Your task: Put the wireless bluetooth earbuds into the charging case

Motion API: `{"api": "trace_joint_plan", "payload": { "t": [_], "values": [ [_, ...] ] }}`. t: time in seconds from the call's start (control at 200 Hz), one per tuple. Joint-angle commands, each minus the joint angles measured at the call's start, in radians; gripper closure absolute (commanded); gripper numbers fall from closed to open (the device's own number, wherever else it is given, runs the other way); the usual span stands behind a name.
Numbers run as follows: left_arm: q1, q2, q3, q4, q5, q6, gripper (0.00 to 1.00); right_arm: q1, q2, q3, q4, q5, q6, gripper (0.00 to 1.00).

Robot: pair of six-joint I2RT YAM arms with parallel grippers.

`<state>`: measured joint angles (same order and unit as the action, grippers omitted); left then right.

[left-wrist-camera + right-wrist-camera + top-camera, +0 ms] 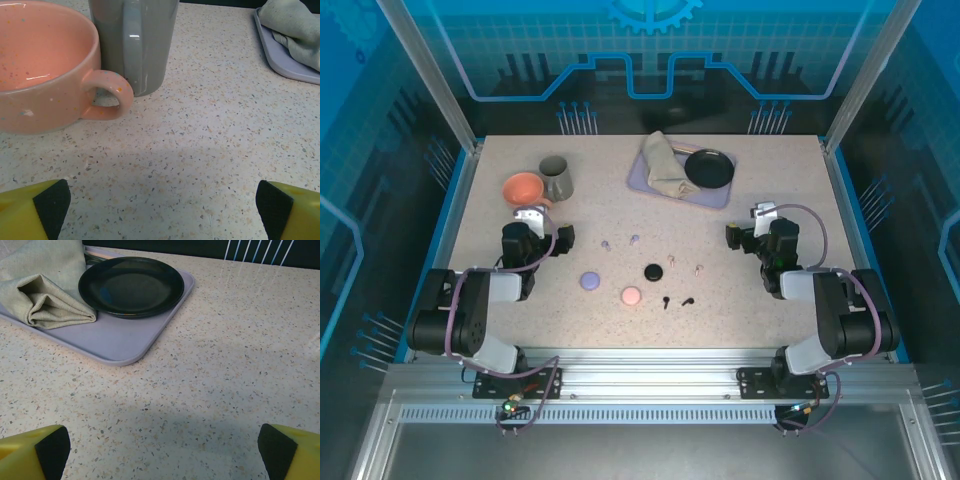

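Well, you have both sets of fingers spread wide and grasping nothing. The left gripper (pixel 562 237) and the right gripper (pixel 732 237) sit low over the speckled table (pixel 780 330). In the left wrist view the fingertips (pixel 50 205) stand at opposite bottom corners, and the right wrist view shows the same.

Your open room lies between the two grippers, and the earbuds (pixel 634 239) are scattered in it. The lilac pair (pixel 605 243) lies just right of the left gripper, the pale pair (pixel 673 263) near the centre, and the black pair (pixel 665 302) nearest the bases. Among them sit the lilac case (pixel 589 281), the pink case (pixel 631 296) and the black case (pixel 653 271), each apart from the others.

Ahead of your left gripper, the orange cup (pixel 45 75) stands right beside the grey mug (pixel 135 45). Ahead of your right gripper, the rounded edge of the lavender tray (pixel 125 347) faces you, and the tray carries a folded cloth (pixel 45 285) and a black plate (pixel 131 286). Bare surface separates each gripper from these things.
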<state>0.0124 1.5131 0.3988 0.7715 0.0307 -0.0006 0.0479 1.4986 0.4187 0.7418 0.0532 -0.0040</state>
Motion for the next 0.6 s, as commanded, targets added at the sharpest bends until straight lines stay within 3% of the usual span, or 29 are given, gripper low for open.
{"api": "trace_joint_plan", "payload": {
  "t": [0.0, 0.595],
  "values": [
    [0.01, 0.002, 0.02, 0.008, -0.007, -0.003, 0.01, 0.008, 0.005, 0.008, 0.019, 0.018, 0.004, 0.0],
    [0.01, 0.001, 0.021, 0.002, -0.018, -0.007, 0.01, 0.007, 0.005, 0.009, 0.018, 0.015, 0.004, 0.0]
  ]
}}
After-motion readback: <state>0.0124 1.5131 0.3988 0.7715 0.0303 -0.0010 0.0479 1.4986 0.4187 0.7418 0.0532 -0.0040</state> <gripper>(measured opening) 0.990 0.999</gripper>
